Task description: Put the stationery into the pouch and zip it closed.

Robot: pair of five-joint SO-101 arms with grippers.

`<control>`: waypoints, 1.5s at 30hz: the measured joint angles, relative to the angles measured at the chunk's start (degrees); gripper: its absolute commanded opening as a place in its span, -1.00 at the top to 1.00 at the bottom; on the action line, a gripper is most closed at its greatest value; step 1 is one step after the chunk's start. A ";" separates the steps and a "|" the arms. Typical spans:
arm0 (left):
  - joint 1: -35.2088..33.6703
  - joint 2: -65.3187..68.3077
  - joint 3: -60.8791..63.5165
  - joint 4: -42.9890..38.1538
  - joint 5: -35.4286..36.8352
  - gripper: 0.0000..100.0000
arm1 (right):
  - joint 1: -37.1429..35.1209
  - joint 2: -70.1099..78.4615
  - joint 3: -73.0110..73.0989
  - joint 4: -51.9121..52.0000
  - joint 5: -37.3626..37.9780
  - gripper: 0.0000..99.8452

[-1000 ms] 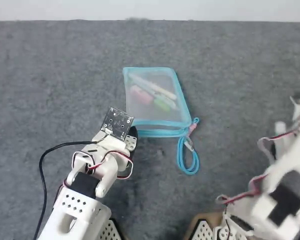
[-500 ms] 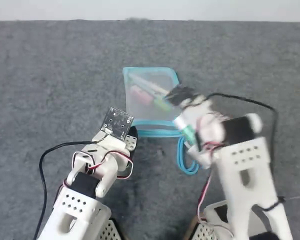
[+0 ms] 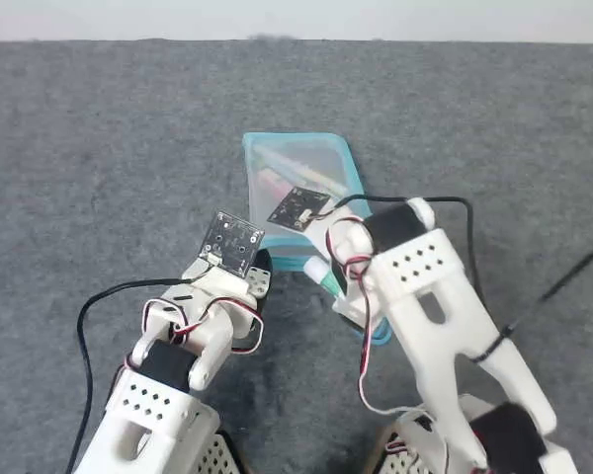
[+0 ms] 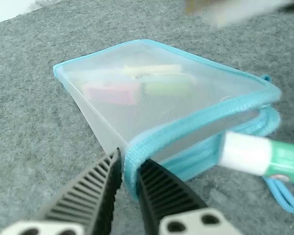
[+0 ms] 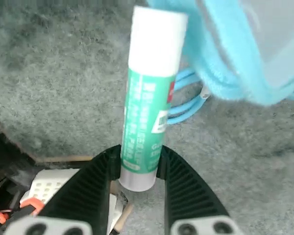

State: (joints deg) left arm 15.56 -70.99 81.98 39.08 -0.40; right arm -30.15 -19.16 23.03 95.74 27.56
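this looks like a robot test bench in a lab or a hobby workshop, not a lived-in room. a grey felt-like mat (image 3: 89,128) covers the whole table and ends at a plain pale strip (image 3: 296,18) along the far edge. the left arm (image 3: 163,395) and the right arm (image 3: 425,286) are white plastic, with loose red and black wires (image 3: 84,336) and bare little circuit boards (image 3: 233,240) on them.

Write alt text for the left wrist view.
The left gripper pinches the blue edge of a translucent pouch on a grey mat. Blurred pink, green and yellow stationery shows inside it, and a white-capped green glue stick is close by its blue edge.
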 measured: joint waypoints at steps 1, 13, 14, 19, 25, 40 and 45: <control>0.00 0.00 0.00 0.00 0.09 0.97 | 0.00 0.79 -0.18 -0.35 -0.79 0.99; 3.25 0.00 0.00 0.00 0.18 0.97 | -0.35 17.49 -19.78 2.64 -6.07 0.99; 3.34 0.00 0.00 0.00 0.18 0.97 | -0.35 18.99 -21.71 3.16 -6.24 0.99; 3.34 0.00 0.00 0.00 0.18 0.97 | -1.76 26.02 -30.15 4.48 -8.97 0.99; 3.16 0.00 0.00 0.00 0.62 0.97 | -5.45 32.53 -37.36 4.66 -11.78 0.99; 2.99 0.00 0.18 0.00 0.70 0.97 | -4.92 39.21 -45.01 4.84 -12.40 0.98; 2.90 0.00 0.18 0.00 0.70 0.97 | -4.84 39.21 -45.80 4.92 -12.40 0.95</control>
State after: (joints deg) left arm 18.46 -70.99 82.15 39.08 0.31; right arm -34.99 20.04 -22.77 100.66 15.16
